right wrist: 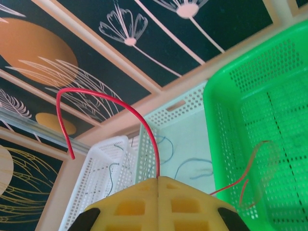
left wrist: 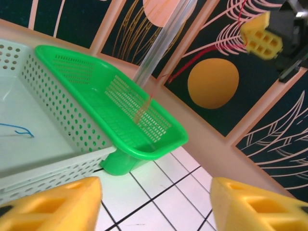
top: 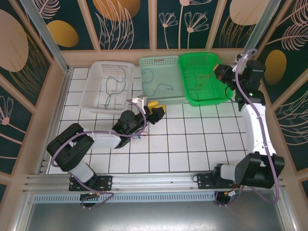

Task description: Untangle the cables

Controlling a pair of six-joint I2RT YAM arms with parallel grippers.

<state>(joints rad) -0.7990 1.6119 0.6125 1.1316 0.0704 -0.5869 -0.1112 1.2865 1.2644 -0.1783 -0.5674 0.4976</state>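
My right claw (right wrist: 158,181) pinches the red cable (right wrist: 98,94), its tail trailing into the green basket (right wrist: 288,62), my left claw (left wrist: 155,195) gapes empty, and I fear a lift snags that tail on the mesh.

The table (top: 192,144) is laid with white square tiles and dark grout, fenced by pale wooden framing (top: 153,24). Behind it stand dark teal wall panels (top: 173,41) painted with pale flowers and orange discs (left wrist: 212,83). A ridged aluminium rail (top: 144,180) runs along the near edge. The light is soft and even.
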